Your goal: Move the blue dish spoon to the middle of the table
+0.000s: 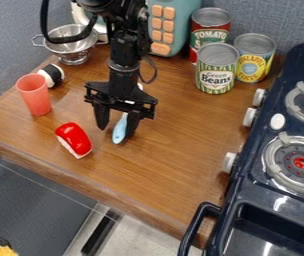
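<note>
the robot arm point(124, 60) enters at the top edge of the view and hangs down over the wooden counter point(171, 162). the pincer point(116, 132) points downward, its two fingers set wide apart. the blue dish spoon point(119, 131) is located between the two fingers, nearer to the finger at the right of the view. its pale blue end is directed toward the front edge of the counter; the rest of its length runs up behind the pincer.

adjacent items, left side of the view: a red and white object point(73, 139) lies near the front edge of the counter, apart from the pincer. a translucent red cup point(34, 95) stands upright near the left edge, with a black and white cylindrical object point(51, 75) just beside it. a metal colander point(72, 45) with side handles is positioned behind these.

rear section: a teal unit with orange buttons point(171, 25) stands against the grey wall point(285, 17). to its right is a group of three cans: a red and green can point(209, 30), a green striped can point(216, 68) in front, and a yellow and blue can point(254, 57).

right side: a dark blue toy stove point(253, 175) with two round burners and white knobs adjoins the counter.
</note>
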Available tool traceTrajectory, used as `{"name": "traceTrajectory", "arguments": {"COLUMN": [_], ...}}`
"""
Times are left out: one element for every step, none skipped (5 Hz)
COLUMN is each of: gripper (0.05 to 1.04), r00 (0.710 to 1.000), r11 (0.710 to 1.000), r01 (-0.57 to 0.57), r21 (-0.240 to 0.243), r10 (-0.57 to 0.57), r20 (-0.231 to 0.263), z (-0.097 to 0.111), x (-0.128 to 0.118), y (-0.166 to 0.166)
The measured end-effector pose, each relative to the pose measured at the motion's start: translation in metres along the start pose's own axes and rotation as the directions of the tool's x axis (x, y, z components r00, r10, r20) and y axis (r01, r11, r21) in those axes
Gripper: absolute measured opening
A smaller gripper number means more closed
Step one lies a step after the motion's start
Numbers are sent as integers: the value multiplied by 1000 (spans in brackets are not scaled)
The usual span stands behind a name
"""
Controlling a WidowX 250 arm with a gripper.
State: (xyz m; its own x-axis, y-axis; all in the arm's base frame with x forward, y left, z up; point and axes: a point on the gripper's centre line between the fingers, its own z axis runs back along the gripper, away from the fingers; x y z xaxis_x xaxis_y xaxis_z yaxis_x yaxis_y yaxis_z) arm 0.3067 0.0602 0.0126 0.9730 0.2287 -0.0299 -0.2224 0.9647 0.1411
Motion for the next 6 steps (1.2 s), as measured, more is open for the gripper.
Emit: {"name": "traceTrajectory", "arguments": {"gripper": [343,309,308,308,308,308], "r00": [999,997,995,987,987,984], "r11": [999,997,995,987,985,986], "r01": [39,72,102,160,154,114], "r21": [-5,13,5,-31,-77,-124], "r10": [-39,-72,-102,-161,-150,-95], "r20": [13,1,-4,-2,60,149], "z": [-1,-1,-1,3,23,52], "x": [2,0,-1,2,6,6], "y": [-1,2,0,-3,9,30]}}
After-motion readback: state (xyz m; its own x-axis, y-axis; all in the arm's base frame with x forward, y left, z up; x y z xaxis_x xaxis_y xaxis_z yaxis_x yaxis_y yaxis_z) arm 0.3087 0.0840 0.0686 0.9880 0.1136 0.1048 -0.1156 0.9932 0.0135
